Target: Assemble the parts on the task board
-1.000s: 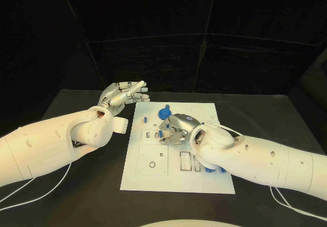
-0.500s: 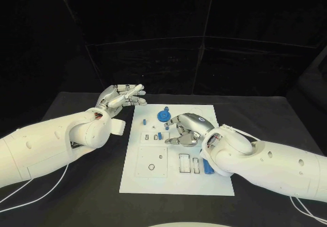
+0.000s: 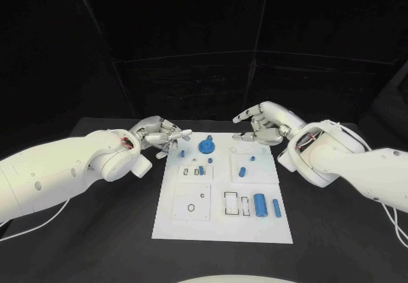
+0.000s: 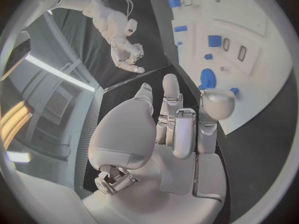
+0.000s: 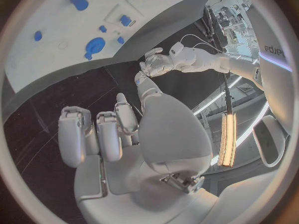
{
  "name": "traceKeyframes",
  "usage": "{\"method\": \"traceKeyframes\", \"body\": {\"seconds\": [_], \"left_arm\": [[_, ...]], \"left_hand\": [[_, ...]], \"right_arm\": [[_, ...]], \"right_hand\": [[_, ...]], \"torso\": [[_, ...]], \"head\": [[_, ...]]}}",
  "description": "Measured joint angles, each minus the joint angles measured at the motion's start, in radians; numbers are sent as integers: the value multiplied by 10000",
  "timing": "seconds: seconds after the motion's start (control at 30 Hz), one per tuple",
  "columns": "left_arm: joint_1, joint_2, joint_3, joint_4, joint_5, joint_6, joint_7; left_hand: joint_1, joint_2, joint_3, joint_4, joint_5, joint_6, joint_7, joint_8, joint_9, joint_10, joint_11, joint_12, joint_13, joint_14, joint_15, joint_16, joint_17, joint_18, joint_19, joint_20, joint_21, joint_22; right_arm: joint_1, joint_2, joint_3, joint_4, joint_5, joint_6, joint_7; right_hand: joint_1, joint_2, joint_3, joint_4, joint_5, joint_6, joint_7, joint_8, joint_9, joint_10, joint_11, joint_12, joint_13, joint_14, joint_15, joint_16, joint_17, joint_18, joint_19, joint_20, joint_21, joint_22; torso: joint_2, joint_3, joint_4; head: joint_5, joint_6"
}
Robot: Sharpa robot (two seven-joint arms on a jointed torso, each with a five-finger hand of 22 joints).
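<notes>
From the head camera, I have both hands by the task board (image 3: 223,227), which lies in the middle of the black table (image 3: 94,247). My left hand (image 3: 159,137) is just beside the board's far left corner, fingers loosely curled and nothing in them that I can make out. My right hand (image 3: 265,125) is just past the board's far right corner, index finger pointing out and the others curled, holding nothing. I judge I am drawing my right hand away from the board as my left comes in, so I can reach for the next part.

The board is a white plate with outlined slots. A blue gear (image 3: 207,146) stands near its far edge, a small blue peg (image 3: 182,152) beside it toward my left hand. Two blue cylinders (image 3: 267,206) lie by the near right slots, and another small blue piece (image 3: 242,172) rests mid-board.

From my left wrist, my fingers (image 4: 179,129) are half bent and apart, empty, with the board's corner and the gear (image 4: 207,77) just beyond their tips.

From my right wrist, my fingers (image 5: 93,134) are relaxed and bare over the table, the board (image 5: 69,55) beyond them with the gear (image 5: 95,45) on it.
</notes>
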Motion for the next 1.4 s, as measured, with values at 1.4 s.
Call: {"method": "traceKeyframes", "body": {"seconds": [1.4], "left_arm": [[1613, 3459, -1918, -1924, -4037, 2981, -5241]], "left_hand": [[-333, 956, -1314, 194, -195, -1302, -117, 2369, 3044, -728, -89, 4332, 4503, 8, -30, 842, 25, -451, 459, -33, 2735, 3959]], "right_arm": [[264, 579, -13, -1186, 547, 615, -1031]], "right_hand": [[51, 52, -185, 182, 348, 105, -35, 159, 5, -90, -90, -166, -266, 0, 0, -295, -4, 0, -249, -105, -273, 0]], "torso": [[-431, 165, 81]], "head": [[124, -435]]}}
